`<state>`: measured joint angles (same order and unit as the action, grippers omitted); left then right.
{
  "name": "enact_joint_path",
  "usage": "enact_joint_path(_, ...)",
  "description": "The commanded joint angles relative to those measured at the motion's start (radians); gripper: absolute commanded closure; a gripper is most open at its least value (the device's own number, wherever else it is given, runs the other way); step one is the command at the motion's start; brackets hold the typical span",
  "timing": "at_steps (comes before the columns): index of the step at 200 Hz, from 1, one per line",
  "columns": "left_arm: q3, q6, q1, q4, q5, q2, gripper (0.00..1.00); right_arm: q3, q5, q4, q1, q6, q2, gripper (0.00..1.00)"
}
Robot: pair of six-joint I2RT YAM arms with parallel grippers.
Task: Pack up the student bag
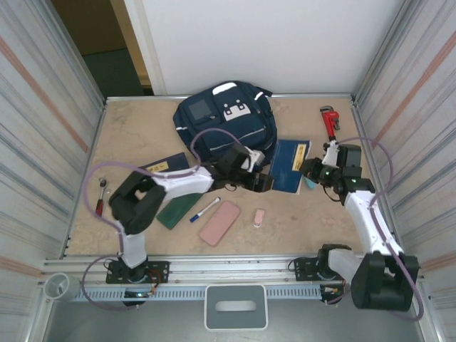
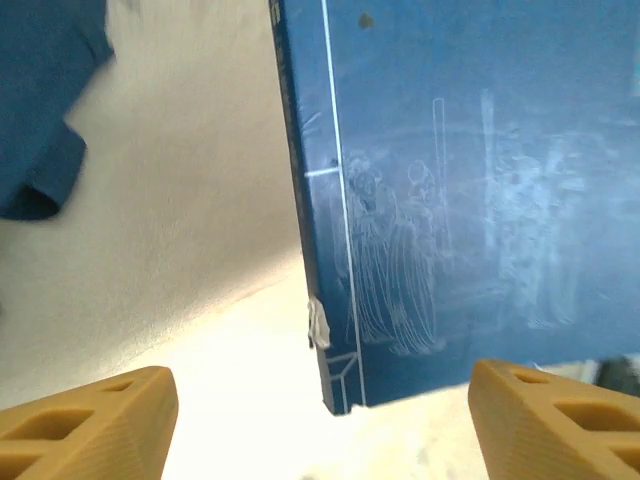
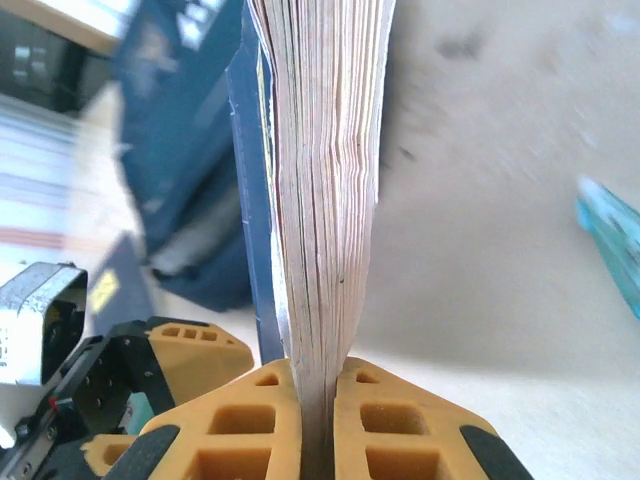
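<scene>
Top external: large navy-blue fabric student bag (image 1: 226,122) lies far-centre on the counter (image 1: 135,135), contents hidden. My right end effector (image 3: 318,375) clamps a flat dark-blue book (image 3: 325,200); my left end effector (image 2: 320,390) stands open.

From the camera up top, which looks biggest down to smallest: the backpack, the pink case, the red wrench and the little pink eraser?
1. student bag, by far the biggest
2. pink case
3. red wrench, shorter and thinner than the case
4. little pink eraser

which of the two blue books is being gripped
The right-hand book, pages clamped by the right gripper, jaws shut; the left-hand book lies flat, ungripped.
</scene>
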<state>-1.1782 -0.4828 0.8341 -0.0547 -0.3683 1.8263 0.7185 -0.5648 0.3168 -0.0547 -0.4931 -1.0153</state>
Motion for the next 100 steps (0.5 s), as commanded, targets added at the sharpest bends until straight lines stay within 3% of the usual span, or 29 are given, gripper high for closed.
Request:
enact_joint_path(1,0.072,0.023,-0.088,-0.139,-0.115,-0.175,0.17,0.067,-0.19,-0.072,0.006,0.004,0.074,1.0)
enact_joint_path(26,0.103,0.012,-0.181,-0.17,-0.273,-0.275,0.13,0.111,-0.307,-0.171,0.082,0.01,0.07,1.0)
enact_joint_path(48,0.119,0.01,-0.227,-0.187,-0.326,-0.331,0.06,0.148,-0.346,-0.236,0.168,0.022,0.032,1.0)
enact_joint_path(61,0.108,0.007,-0.248,-0.179,-0.37,-0.332,0.08,0.155,-0.39,-0.313,0.207,-0.002,-0.022,1.0)
enact_joint_path(76,0.122,-0.029,-0.269,-0.222,-0.412,-0.338,0.18,0.174,-0.4,-0.351,0.242,-0.012,-0.069,1.0)
enact_joint_path(100,0.149,-0.091,-0.29,-0.314,-0.436,-0.348,0.57,0.2,-0.395,-0.354,0.269,-0.016,-0.144,1.0)
